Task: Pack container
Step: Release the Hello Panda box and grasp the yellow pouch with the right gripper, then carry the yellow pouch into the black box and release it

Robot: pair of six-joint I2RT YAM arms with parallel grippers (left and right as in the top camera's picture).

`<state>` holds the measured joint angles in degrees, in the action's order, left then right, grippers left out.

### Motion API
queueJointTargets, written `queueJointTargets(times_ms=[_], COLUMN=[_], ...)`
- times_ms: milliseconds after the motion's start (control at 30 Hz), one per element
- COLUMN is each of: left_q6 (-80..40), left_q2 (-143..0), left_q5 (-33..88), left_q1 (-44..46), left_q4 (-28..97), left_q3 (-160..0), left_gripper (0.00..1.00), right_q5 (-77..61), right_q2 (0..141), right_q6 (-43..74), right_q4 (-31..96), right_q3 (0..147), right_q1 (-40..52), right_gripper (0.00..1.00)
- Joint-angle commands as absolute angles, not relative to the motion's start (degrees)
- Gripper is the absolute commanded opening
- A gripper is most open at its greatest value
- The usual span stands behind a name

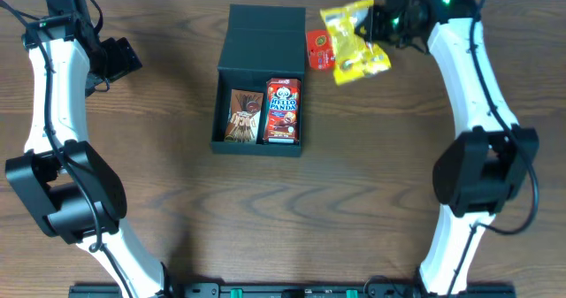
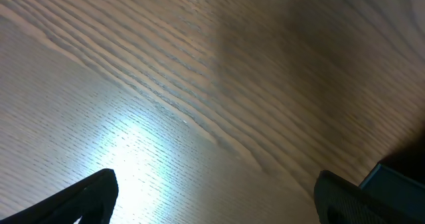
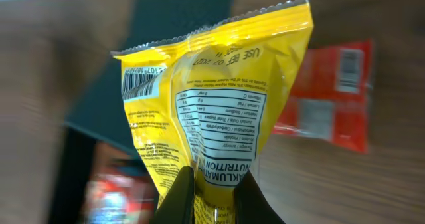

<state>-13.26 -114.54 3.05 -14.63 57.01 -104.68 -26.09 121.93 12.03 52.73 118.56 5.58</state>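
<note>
The dark container (image 1: 232,68) stands open at the table's middle back, its lid (image 1: 265,34) folded back. Inside lie a brown snack pack (image 1: 242,116) and a red Hello Panda box (image 1: 283,110). My right gripper (image 1: 378,22) is shut on a yellow snack bag (image 1: 352,42), held above the table right of the lid. In the right wrist view the fingers (image 3: 211,201) pinch the bag (image 3: 219,91), with the container (image 3: 153,71) blurred behind. A red packet (image 1: 319,49) lies beside the lid and shows in the right wrist view (image 3: 329,94). My left gripper (image 1: 119,57) is open and empty, far left.
The left wrist view shows bare wood table (image 2: 199,84) between the open fingers (image 2: 212,197), with a teal-dark corner of the container (image 2: 398,181) at the right edge. The arm bases stand at the front left and right.
</note>
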Motion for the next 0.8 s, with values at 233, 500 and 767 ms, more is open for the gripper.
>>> queueJointTargets(times_ms=[233, 500, 767], left_q6=[-11.4, -9.2, -9.2], left_q2=[-113.4, -113.4, -113.4], left_q5=[3.0, 3.5, 5.4], left_q1=[-15.0, -15.2, -15.7], left_q4=[59.6, 59.5, 59.1], left_q3=[-105.5, -105.5, -105.5], left_gripper=[0.96, 0.95, 0.96], right_q5=[-26.6, -15.5, -13.9], right_q2=[120.2, 120.2, 120.7], right_q6=[31.3, 40.2, 49.0], right_q4=[52.3, 57.1, 49.3], right_q3=[119.2, 119.0, 110.3], right_q1=[22.7, 32.5, 36.2], right_gripper=[0.01, 0.01, 0.01])
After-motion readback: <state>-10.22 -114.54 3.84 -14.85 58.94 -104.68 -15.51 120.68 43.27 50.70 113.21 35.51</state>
